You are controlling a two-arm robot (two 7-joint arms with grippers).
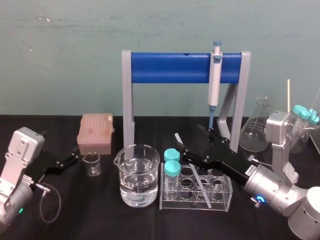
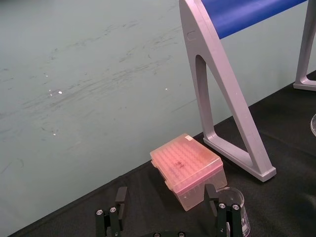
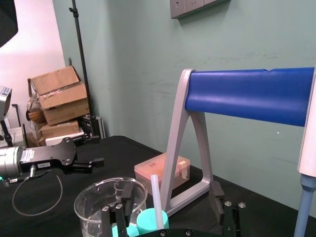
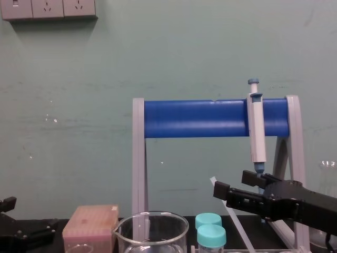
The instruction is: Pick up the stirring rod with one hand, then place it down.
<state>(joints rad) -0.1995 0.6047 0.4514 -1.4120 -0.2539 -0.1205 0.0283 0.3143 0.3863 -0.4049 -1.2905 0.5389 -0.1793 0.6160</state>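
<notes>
**Operator:** State of the fingers [image 3: 123, 197] on the black right gripper [image 1: 189, 134]?

**Technician:** Spread wide, grasping nothing. The gripper hovers over the clear plastic tube rack [image 1: 229, 195].

**Operator:** Location of the thin, translucent whitish glass stirring rod [image 1: 200, 186]?

**Technician:** It leans tilted in that rack on the black desk [image 1: 75, 210], between the spread fingers and touching neither. The black left gripper [image 1: 75, 156] sits released at the desk's left, near the pink rectangular plastic box [image 1: 95, 132].

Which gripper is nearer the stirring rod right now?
Right. The right gripper hovers open over the stirring rod at the tube rack; the left gripper sits far off beside the small beaker.
</notes>
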